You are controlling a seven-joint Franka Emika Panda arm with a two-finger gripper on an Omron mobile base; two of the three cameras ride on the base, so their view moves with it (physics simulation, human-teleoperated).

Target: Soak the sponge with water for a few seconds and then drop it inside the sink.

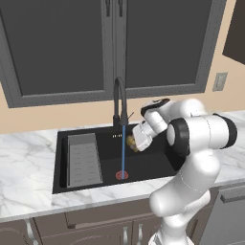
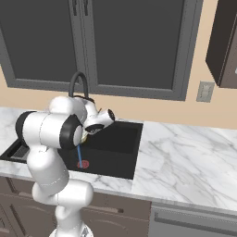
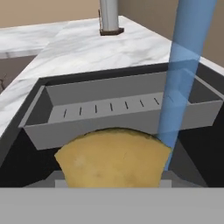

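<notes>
Sponge (image 3: 113, 156), the small yellow-brown rectangular block, is clamped in the white arm's two-finger gripper (image 1: 134, 143) over the big black rectangular sink (image 1: 158, 162). The thin blue stream of water (image 1: 123, 149) runs down just past its edge, not touching it yet as far as I can tell, so this looks like just before the soak step. At the left side of the sink sits the grey ribbed rack insert (image 3: 109, 111), and further back the tall black arched faucet (image 1: 118, 103). Next move, I'd guess: bring the sponge left into the stream, hold a moment, then let go over the basin.
</notes>
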